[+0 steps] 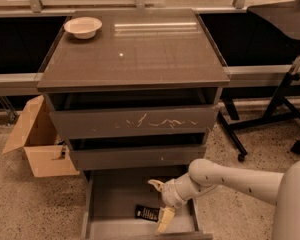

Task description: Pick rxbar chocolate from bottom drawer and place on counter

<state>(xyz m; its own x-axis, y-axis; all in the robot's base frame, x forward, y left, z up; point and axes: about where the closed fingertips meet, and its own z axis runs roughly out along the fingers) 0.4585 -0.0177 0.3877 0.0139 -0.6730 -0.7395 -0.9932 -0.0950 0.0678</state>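
Black-wrapped bar lies flat on the floor of the bottom drawer, toward the front and a little right of centre. The bottom drawer is pulled well out from the cabinet.

Gripper is inside the bottom drawer, at the right end of the bar. Its two pale fingers are spread apart and nothing is held between them. One finger points up and to the left. The other points down toward the drawer floor, just beside the bar's right end. Whether that finger touches the wrapper cannot be told. The white arm enters from the right edge and crosses over the drawer's right wall.

The middle drawer and the top drawer each stand slightly ajar. The top drawer's front bears pale scratches.

The worktop is glossy grey-brown and shows faint reflections. A white bowl stands upright at its back left corner.

An open cardboard box sits on the speckled floor left of the cabinet. A black stand stands to the right, well apart from the drawers.
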